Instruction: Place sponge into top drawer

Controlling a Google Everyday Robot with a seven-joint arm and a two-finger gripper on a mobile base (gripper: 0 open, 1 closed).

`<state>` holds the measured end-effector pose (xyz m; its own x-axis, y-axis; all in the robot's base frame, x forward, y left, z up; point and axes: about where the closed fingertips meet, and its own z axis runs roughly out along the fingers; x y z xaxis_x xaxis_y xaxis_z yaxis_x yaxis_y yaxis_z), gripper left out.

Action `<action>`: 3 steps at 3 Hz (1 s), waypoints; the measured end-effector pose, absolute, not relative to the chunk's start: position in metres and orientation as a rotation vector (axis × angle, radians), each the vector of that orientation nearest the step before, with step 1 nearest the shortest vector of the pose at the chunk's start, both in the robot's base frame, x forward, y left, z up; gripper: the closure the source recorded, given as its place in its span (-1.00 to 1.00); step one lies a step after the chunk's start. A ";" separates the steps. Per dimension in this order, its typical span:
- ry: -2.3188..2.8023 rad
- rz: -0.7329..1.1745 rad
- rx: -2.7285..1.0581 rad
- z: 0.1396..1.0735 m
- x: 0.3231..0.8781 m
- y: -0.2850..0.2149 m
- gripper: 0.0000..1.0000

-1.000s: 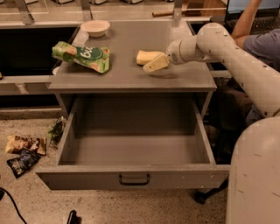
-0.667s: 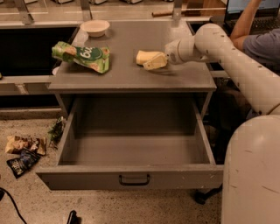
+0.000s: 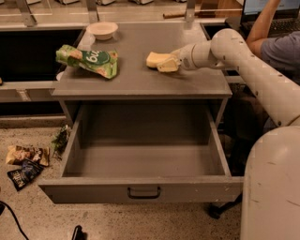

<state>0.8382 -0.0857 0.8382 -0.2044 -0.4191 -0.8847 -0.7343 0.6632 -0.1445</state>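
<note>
Gripper (image 3: 168,64) sat upper centre-right of frame, touching the sponge (image 3: 153,58) on the cabinet top (image 3: 136,79), probably making a grab. Couldn't tell its grip state. Drawer (image 3: 93,190) stood pulled open below, ready to take the sponge. Snack bag (image 3: 86,60) lay well left.

An office-like lab: a person (image 3: 277,47) at a laptop (image 3: 271,6) beside the grey tabletop (image 3: 140,77), the robot's pincer (image 3: 168,63) low over it.
</note>
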 end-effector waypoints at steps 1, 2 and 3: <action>1.730 0.382 -0.945 0.874 0.815 -0.087 0.78; 1.598 0.376 -1.062 0.913 0.778 -0.072 1.00; 1.598 0.376 -1.063 0.913 0.777 -0.072 1.00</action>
<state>0.7774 -0.0717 0.9133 0.0309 -0.4326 -0.9011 -0.7890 0.5429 -0.2877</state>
